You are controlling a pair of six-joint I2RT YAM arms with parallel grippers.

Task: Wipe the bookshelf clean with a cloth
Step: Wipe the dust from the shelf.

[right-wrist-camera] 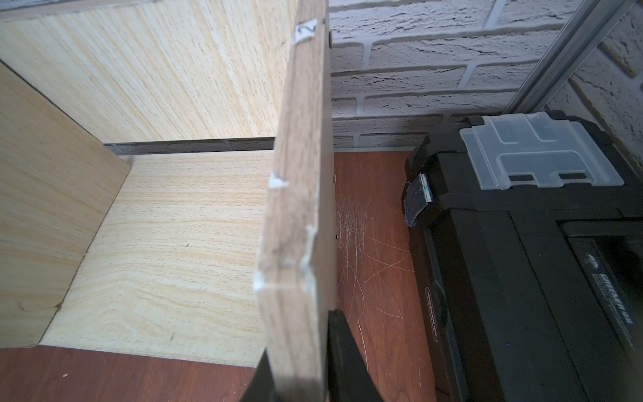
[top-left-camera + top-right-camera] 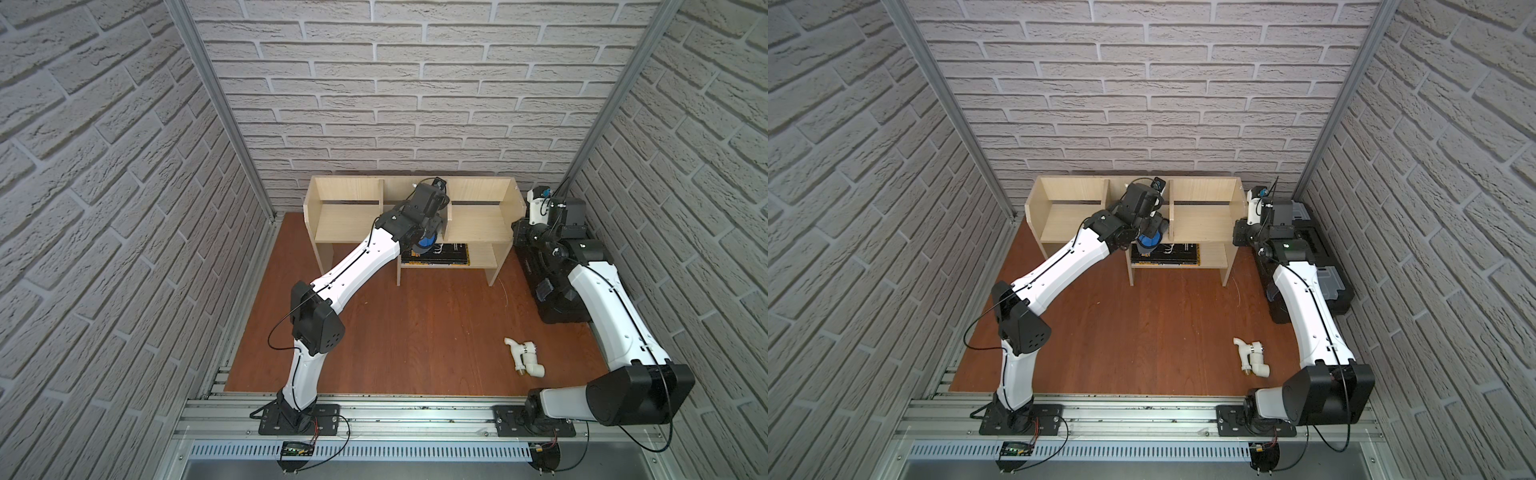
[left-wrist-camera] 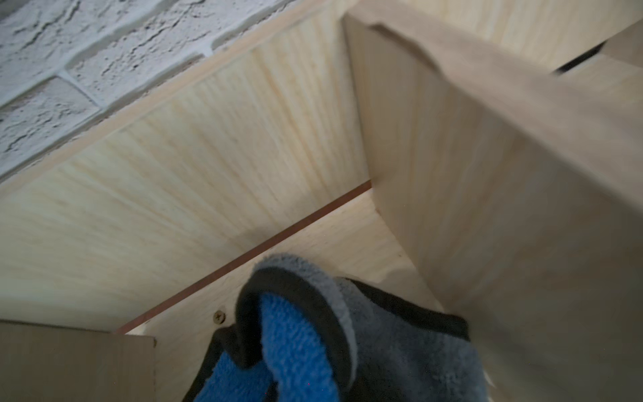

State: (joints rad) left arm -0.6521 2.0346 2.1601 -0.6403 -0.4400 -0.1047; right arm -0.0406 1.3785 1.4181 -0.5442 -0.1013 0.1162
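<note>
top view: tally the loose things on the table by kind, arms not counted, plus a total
bookshelf: 1
cloth: 1
black book: 1
black toolbox: 1
white pipe fitting: 1
total: 5

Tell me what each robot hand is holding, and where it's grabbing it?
The left gripper holds the cloth, bunched up; the exact spot is hidden. The right gripper pinches the edge of the right side panel of the bookshelf.
</note>
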